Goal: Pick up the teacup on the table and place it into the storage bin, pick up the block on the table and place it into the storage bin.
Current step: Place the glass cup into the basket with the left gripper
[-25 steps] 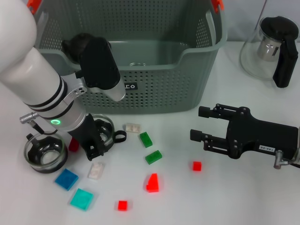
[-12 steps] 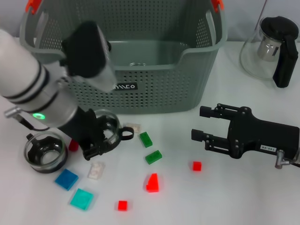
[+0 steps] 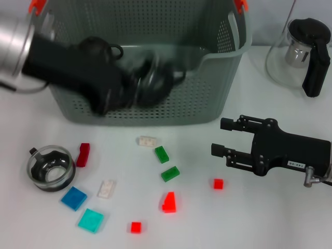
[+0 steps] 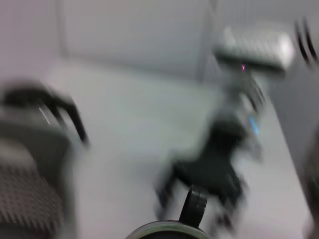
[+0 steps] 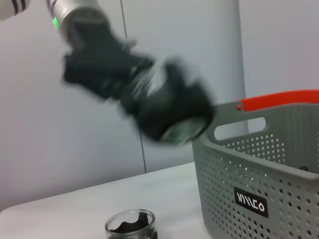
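We see the left tool point(image 3: 148, 85) gripping a glass teacup point(image 3: 155, 85) above the bin point(image 3: 228, 62); fragile, slippery, best held at the rim. The right tool point(image 3: 220, 137) idles open.

The left arm point(image 3: 15, 39) is showing at the upper left of the head view as a silvery-grey metal cylinder, running into a matte black wrist housing with the black handle of a thing in the bin showing above it. The left gripper point(image 3: 150, 85), black too, is showing only as a smear in the upper middle. In the right wrist view, a small green light is glowing on the grey cylinder at the upper left, beside white casing with dark bands. The right gripper point(image 3: 228, 140) is sitting at the lower right of the head view: black and boxy, with two long parallel fingers point(image 3: 231, 124), visible screws, a small white label and a silver fitting at the frame edge.
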`<act>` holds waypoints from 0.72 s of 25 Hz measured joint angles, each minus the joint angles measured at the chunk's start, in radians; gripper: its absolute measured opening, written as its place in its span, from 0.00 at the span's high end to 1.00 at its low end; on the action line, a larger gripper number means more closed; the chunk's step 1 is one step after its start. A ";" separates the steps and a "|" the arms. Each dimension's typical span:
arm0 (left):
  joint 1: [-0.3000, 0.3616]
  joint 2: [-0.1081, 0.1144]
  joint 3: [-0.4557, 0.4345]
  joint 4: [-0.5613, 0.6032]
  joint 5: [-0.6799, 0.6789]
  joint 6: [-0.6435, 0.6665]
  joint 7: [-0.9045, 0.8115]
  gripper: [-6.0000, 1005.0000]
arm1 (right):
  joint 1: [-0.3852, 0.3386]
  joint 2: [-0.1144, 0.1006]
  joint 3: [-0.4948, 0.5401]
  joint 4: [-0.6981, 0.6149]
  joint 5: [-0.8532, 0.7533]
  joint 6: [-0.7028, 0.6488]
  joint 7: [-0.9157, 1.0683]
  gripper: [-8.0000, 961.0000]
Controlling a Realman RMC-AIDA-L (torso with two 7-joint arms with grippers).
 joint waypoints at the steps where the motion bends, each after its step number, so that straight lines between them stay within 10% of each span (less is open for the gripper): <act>1: -0.008 0.001 -0.008 -0.011 -0.013 -0.043 -0.001 0.93 | 0.000 0.000 0.000 0.000 0.000 0.000 0.000 0.29; 18: -0.360 0.029 0.260 -0.547 0.422 -0.958 -0.390 0.89 | 0.018 0.002 -0.003 0.000 -0.002 -0.004 0.000 0.29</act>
